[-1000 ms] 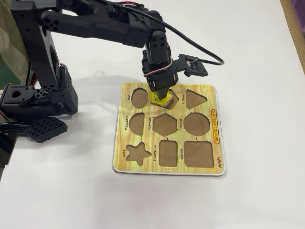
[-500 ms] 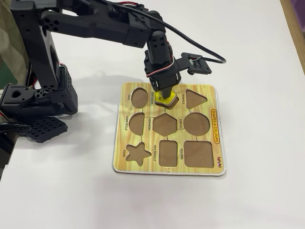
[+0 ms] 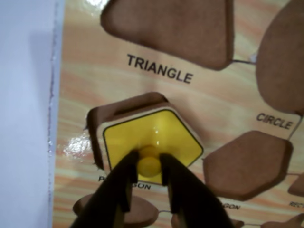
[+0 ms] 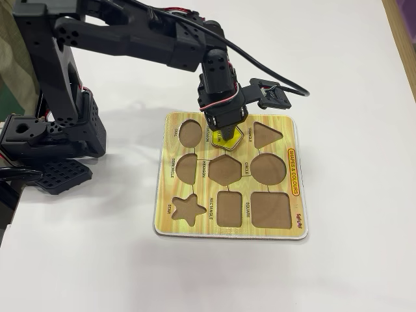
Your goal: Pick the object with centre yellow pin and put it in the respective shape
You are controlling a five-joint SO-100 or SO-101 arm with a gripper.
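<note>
Here we see the gripper [image 3: 149,166] with its two fingers clamped on the knob of the yellow pentagon piece [image 3: 154,135], which sits slightly askew over its pentagon recess [image 3: 114,111] on the puzzle board [image 4: 292,214], beside the triangle cutout [image 3: 175,28].

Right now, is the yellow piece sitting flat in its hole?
Not yet. The yellow piece sits askew over the hole, brown gap showing, its knob between the gripper fingers.
</note>
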